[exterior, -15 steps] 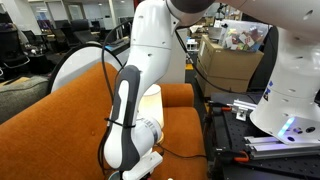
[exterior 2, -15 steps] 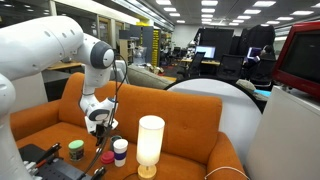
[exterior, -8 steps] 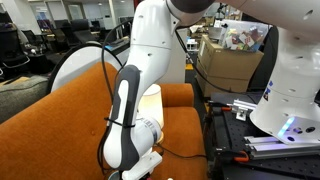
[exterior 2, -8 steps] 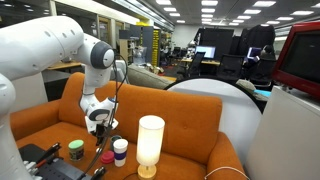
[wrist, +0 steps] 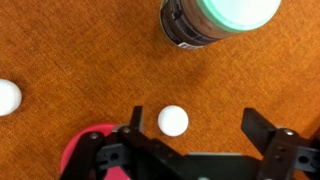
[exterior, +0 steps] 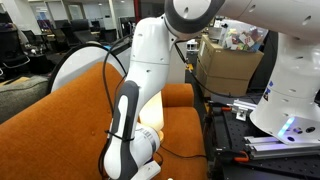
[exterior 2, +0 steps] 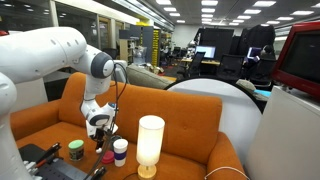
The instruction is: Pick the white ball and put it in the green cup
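Observation:
In the wrist view a white ball lies on the orange couch seat. My gripper is open above it, and the ball sits between the fingers, close to the left one. The green cup, dark-walled with a pale green top, stands just beyond the ball. In an exterior view the cup stands on the seat, left of my gripper, which hangs low over the seat. A second white ball lies at the left edge of the wrist view.
A red object lies beside the left finger. A white-and-purple banded cylinder and a tall white lamp stand on the orange couch. Black equipment and a cardboard box are beside the couch.
The arm has bent down and the gripper has dropped closer to the couch seat. The objects on the seat have not moved.

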Motion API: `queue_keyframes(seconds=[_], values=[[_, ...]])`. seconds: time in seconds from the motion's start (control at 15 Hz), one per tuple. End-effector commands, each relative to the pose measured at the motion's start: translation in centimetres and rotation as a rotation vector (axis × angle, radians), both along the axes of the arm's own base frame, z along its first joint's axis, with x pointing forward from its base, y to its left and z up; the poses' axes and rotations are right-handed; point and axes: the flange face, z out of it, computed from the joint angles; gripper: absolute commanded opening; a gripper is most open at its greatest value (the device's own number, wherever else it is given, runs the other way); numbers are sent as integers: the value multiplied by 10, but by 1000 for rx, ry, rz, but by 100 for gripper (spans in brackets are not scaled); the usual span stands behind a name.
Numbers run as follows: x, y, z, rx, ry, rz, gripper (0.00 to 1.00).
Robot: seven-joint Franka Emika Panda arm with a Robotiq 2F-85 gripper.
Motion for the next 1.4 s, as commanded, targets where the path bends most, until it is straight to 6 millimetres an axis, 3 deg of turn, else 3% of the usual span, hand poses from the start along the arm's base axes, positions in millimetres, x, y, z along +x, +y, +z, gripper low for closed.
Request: queue_keyframes(seconds=[0.0, 0.73, 1.33], values=[[0, 6, -15, -51, 27, -34, 100], [8, 14, -42, -172, 46, -62, 100], [30, 19, -41, -88, 88, -27, 100]])
